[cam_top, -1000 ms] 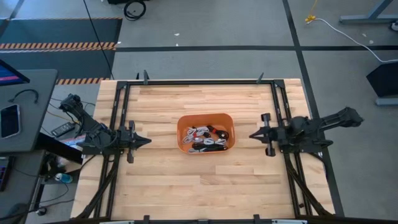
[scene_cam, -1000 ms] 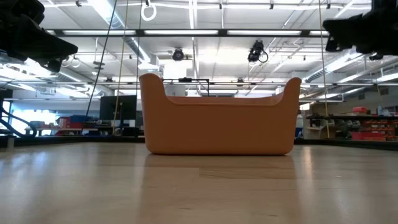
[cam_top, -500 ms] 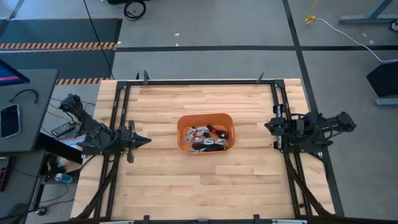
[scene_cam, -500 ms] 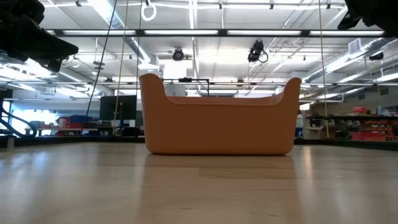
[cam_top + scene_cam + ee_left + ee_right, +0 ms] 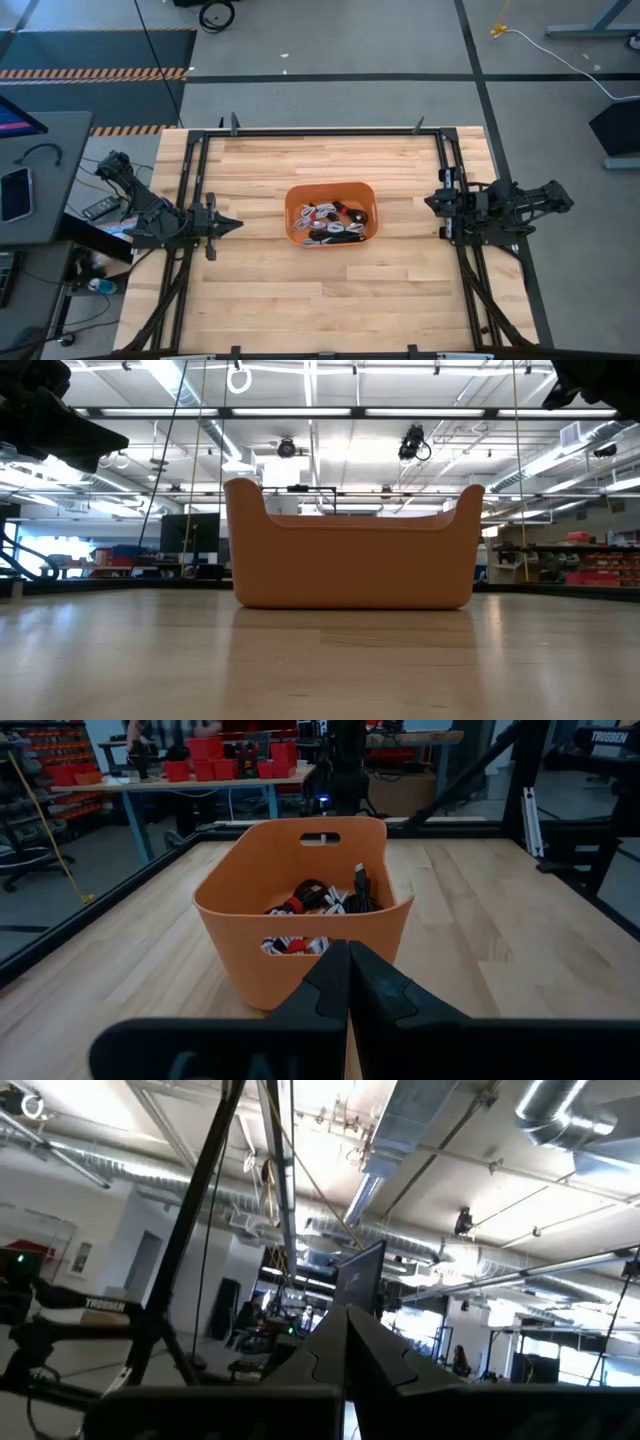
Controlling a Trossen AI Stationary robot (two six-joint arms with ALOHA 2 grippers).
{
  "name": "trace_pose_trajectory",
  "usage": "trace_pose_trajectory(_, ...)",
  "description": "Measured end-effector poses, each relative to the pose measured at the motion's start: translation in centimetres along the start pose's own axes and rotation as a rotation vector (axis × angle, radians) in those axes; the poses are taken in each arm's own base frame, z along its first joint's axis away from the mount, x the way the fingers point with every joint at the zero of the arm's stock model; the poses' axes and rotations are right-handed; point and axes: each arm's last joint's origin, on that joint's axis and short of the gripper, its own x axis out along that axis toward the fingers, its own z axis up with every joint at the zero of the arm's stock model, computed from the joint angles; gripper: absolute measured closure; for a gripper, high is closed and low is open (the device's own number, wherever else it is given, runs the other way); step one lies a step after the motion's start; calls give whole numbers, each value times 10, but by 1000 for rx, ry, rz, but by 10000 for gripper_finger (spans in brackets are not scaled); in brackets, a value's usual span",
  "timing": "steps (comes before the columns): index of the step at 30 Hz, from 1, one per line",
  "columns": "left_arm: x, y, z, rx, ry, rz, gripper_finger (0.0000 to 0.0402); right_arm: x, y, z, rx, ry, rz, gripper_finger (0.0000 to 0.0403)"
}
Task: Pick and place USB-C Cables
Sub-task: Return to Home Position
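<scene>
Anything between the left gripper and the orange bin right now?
Nothing: only bare table between the left gripper and the orange bin, seen in the high view.

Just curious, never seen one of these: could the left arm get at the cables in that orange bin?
Probably yes. The left gripper, shut, faces the orange bin with nothing between, and the USB-C cables lie uncovered in its open top.
</scene>
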Motion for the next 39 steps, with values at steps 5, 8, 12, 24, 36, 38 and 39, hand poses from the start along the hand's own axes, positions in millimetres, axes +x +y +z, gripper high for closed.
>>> trace_pose_trajectory(5, 0, 0, 0, -5, 0, 0, 395, 0, 2, -6, -5, 66, 25, 387)
trace_pose_trajectory(8, 0, 0, 0, -6, 0, 0, 395, 0, 2, -7, -5, 68, 25, 387)
trace_pose_trajectory(12, 0, 0, 0, -6, 0, 0, 395, 0, 2, -7, -5, 67, 25, 387)
trace_pose_trajectory(24, 0, 0, 0, -6, 0, 0, 395, 0, 1, -4, -114, 42, -6, 387)
trace_pose_trajectory(36, 0, 0, 0, 42, 1, 0, 395, -1, -5, 11, 416, -115, -61, 387)
trace_pose_trajectory(38, 0, 0, 0, 45, 1, 0, 395, -1, -6, 13, 479, -141, -62, 387)
trace_pose_trajectory(39, 0, 0, 0, 45, 1, 0, 395, -1, -6, 14, 481, -150, -62, 387)
